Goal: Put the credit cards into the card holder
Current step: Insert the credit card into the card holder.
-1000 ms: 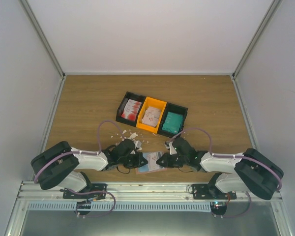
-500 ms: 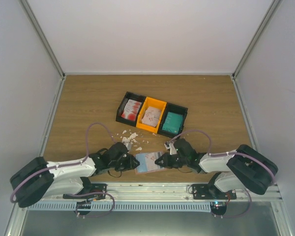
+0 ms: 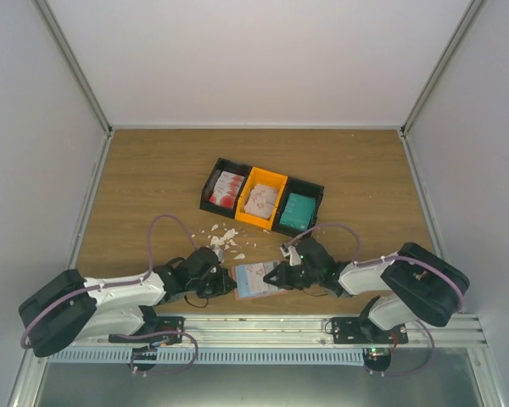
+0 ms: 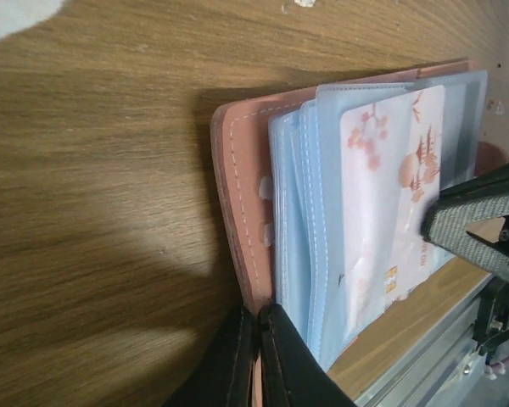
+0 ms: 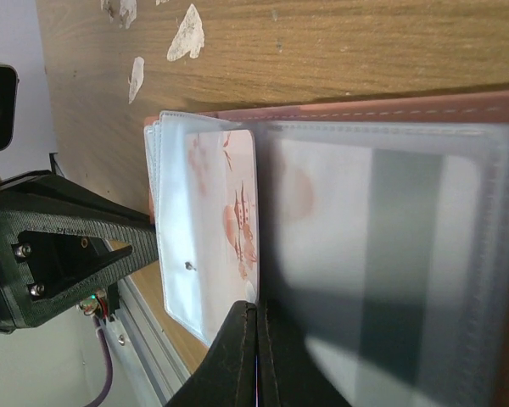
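Left wrist view: left hand (image 4: pixel 259 318) pinches the soft-looking holder's (image 4: pixel 237 195) edge; right hand (image 5: pixel 254 310) pinches the free edge of a stiff card part-way into its slippery-looking sleeve (image 5: pixel 390 254).

Wood-grain table (image 3: pixel 144 174); plain white walls (image 3: pixel 254 59); aluminium rail (image 3: pixel 254 326) along near edge.

Top view: fixed high above the near edge of the table (image 3: pixel 153 178), looking down on all of it, far from the card holder (image 3: pixel 256 281). Left wrist view: very close, on the left of the card holder, facing across it. Right wrist view: equally close, from the opposite side. Shared by all three: the card holder; by both wrist views also its clear sleeves (image 4: pixel 318 220) and printed card (image 4: pixel 390 195).
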Robot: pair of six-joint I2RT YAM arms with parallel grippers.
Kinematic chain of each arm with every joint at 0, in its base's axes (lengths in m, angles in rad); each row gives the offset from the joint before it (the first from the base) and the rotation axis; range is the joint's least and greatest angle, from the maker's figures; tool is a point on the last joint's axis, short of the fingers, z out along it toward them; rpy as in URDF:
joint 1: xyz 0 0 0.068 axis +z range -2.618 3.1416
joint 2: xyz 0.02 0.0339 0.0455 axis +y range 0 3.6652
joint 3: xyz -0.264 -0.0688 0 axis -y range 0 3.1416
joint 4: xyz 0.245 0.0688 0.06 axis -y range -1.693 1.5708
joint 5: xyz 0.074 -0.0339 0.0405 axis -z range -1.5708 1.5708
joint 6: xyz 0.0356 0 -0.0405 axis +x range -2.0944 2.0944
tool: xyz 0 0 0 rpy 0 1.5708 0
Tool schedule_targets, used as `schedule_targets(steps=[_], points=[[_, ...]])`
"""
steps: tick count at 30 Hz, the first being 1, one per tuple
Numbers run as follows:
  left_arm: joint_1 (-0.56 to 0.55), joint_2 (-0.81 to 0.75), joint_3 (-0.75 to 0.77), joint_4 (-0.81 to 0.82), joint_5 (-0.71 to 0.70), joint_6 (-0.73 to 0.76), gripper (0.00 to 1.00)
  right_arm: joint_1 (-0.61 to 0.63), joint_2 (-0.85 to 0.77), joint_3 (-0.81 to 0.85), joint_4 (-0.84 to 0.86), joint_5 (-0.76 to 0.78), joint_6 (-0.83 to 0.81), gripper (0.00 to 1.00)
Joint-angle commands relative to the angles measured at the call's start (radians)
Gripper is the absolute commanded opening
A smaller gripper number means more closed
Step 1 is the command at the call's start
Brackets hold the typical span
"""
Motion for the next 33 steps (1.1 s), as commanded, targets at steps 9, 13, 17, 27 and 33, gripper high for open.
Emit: schedule_targets(steps=[9, 13, 17, 27, 33], points=[[-0.006, 0.073, -0.045, 0.024, 0.055, 0.025, 0.02, 0.049, 0.097, 0.043, -0.104, 0.034, -0.027, 0.01], [-0.006, 0.069, -0.045, 0.032, 0.057, 0.029, 0.02, 0.061, 0.082, 0.067, -0.144, 0.054, -0.055, 0.01], [-0.006, 0.07, -0.043, 0.048, 0.067, 0.035, 0.02, 0.08, 0.053, 0.112, -0.247, 0.104, -0.112, 0.01], [-0.006, 0.068, -0.04, 0.066, 0.072, 0.048, 0.02, 0.132, 0.001, 0.213, -0.476, 0.249, -0.215, 0.22], [-0.005, 0.056, -0.032, 0.046, 0.039, 0.054, 0.02, 0.129, -0.211, 0.267, -0.673, 0.444, -0.242, 0.53]])
